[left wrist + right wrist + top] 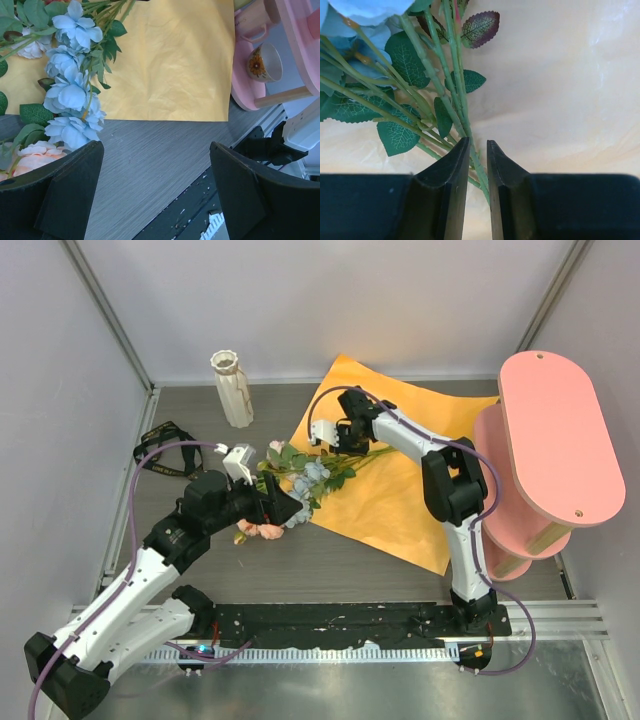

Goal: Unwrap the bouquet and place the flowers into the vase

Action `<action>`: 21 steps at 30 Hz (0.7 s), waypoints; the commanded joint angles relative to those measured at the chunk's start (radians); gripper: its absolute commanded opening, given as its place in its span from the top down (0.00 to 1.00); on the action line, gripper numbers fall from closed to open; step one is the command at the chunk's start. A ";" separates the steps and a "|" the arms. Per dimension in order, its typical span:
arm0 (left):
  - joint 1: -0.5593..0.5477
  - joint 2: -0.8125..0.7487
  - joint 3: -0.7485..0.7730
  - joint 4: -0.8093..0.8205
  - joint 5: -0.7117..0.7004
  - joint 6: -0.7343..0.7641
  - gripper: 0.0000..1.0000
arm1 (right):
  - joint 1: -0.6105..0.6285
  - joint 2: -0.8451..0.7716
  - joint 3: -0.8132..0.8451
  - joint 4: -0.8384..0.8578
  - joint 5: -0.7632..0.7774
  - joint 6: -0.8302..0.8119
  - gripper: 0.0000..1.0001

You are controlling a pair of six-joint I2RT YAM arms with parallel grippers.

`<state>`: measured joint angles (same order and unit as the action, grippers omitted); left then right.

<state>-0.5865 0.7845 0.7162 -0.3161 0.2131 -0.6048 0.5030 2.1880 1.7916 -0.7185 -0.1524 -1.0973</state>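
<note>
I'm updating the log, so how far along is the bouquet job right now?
Done: the orange paper lies opened flat, with the flowers loose across its edge. In hand: the right gripper is part open over the stems, while the left gripper hangs open by the blooms. Left: the vase stands upright at the back with no flowers in it, so every stem must yet go in.

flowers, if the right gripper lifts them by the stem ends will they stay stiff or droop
Likely to droop: the flowers have long thin stems, blooms bunched at one end, and the right gripper's jaws pinch no stem yet. Probably light, all leaves and petals. The stems fan apart on the orange paper, so some may stay behind.
</note>
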 commanded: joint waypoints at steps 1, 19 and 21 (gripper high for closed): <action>0.005 -0.001 -0.004 0.060 0.025 -0.016 0.08 | 0.012 -0.050 0.011 0.007 -0.029 0.001 0.73; 0.005 0.021 -0.031 0.106 0.055 -0.052 0.08 | 0.052 -0.097 -0.069 0.051 -0.044 0.021 0.76; 0.005 0.021 -0.029 0.103 0.055 -0.050 0.08 | 0.055 -0.083 -0.070 0.076 -0.026 0.011 0.78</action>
<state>-0.5865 0.8055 0.6888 -0.2733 0.2447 -0.6468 0.5491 2.1487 1.7264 -0.7036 -0.1833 -1.0821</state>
